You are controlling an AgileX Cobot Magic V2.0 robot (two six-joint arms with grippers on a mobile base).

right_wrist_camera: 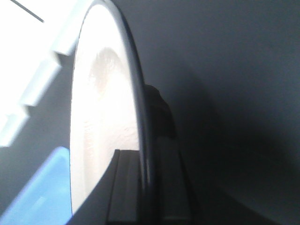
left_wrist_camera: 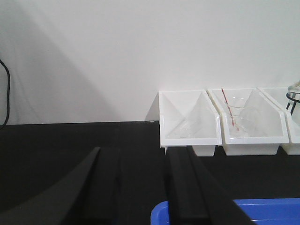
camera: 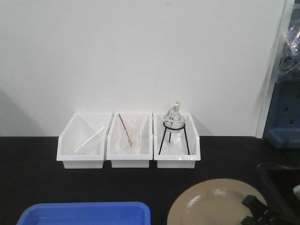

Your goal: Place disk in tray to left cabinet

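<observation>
You get only the far rim of the tray [camera: 86, 211] in the front view; the bottom edge cuts off the rest. The disk [camera: 211, 204] is cut there too, and the right claw [camera: 253, 208] covers part of its right rim. From the right wrist, the disk's face is washed out and blurred. In the left wrist view, the third bin [left_wrist_camera: 293, 136] runs off the right edge.

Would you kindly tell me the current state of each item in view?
plate: outside the tray, rim pinched by right gripper
tray: empty where visible
left gripper: open, holding nothing
flask: upright on tripod inside a bin
beaker: upright in middle bin, red rod inside
</observation>
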